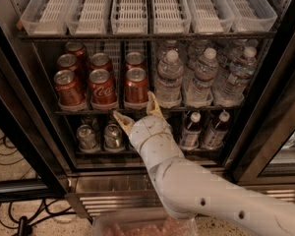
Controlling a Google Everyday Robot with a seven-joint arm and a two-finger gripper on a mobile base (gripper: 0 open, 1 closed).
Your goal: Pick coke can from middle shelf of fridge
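Note:
Several red coke cans stand in lanes on the middle shelf (152, 110) of the open fridge (24, 132). The front three are at left (68, 87), centre (103, 86) and right (136, 85), with more behind them. My gripper (136, 110) is at the shelf's front rail, just below the right front coke can. Its two tan fingers are spread apart, one (122, 121) pointing left and one (153, 103) pointing up at the can's base. It holds nothing. The white arm (196, 191) reaches in from the lower right.
Clear water bottles (201, 77) fill the right of the middle shelf. White slotted trays (132, 9) sit on the shelf above. Silver cans (99, 136) and small bottles (204, 129) stand on the lower shelf. The ribbed steel base (113, 195) and floor cables (10, 156) lie below.

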